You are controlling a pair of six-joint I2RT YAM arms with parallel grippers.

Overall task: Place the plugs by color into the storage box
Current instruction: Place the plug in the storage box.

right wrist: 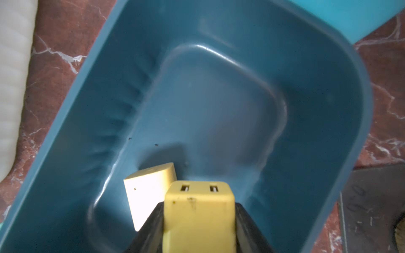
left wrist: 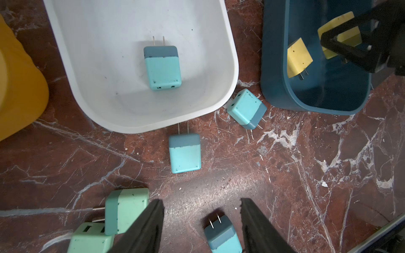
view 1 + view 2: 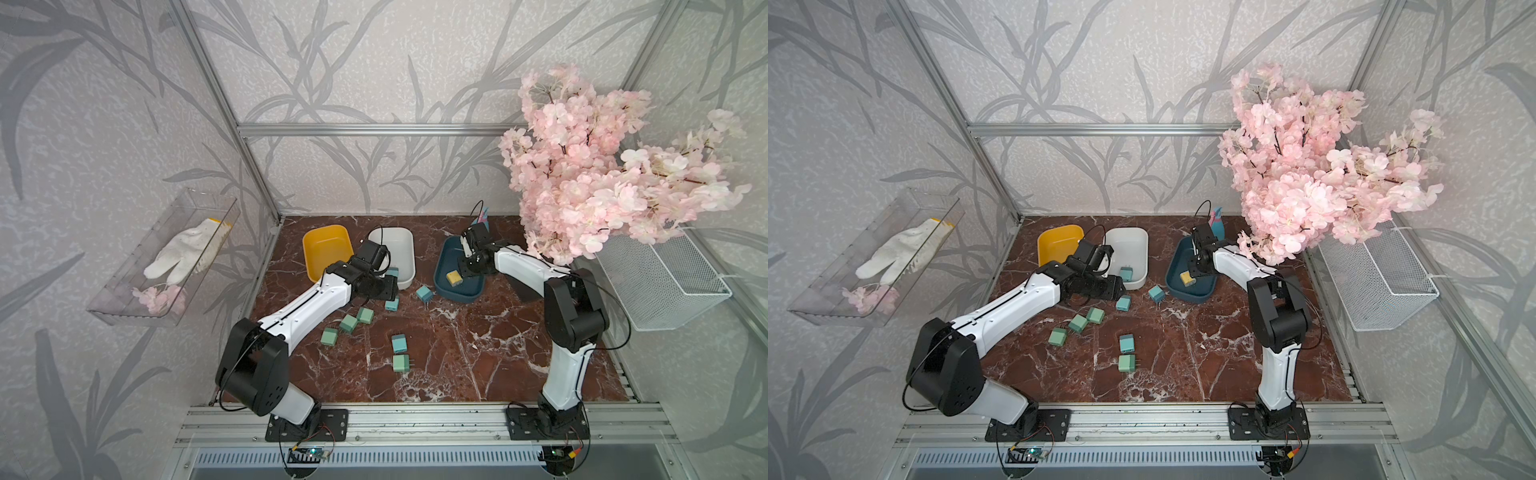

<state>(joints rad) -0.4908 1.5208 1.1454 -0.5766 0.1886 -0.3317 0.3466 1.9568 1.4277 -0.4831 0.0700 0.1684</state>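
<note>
**Yellow plug pinched over the blue bin, its twin lying inside**

So the right gripper [image 1: 199,204] has its fingers clamped on a yellow plug [image 1: 197,223], port end pointing away, held over the floor of the dark blue bin [image 1: 328,87]. That bin sits by the far edge of the tabletop [image 3: 478,353], right of middle. A second yellow plug [image 1: 146,192] lies on the bin's floor just beside the held one.

The white bin [image 2: 98,76] next to it holds one light blue plug [image 2: 163,68]. The yellow bin [image 3: 322,245], toward the far left corner, is partly covered by the left arm [image 3: 307,307], but it looks empty. The left gripper [image 2: 201,201] hovers with fingers spread, gripping nothing.

Loose on the red-brown marble, middle to left, are three more light blue plugs [image 3: 424,294] and four green plugs [image 3: 348,323].

The room has leafy grey wallpaper [image 3: 374,62]. There are pink blossoms [image 3: 602,166] in a white wire basket [image 3: 665,291] on the right wall, and a white glove [image 3: 187,253] in a clear tray [image 3: 124,307] on the left wall.
</note>
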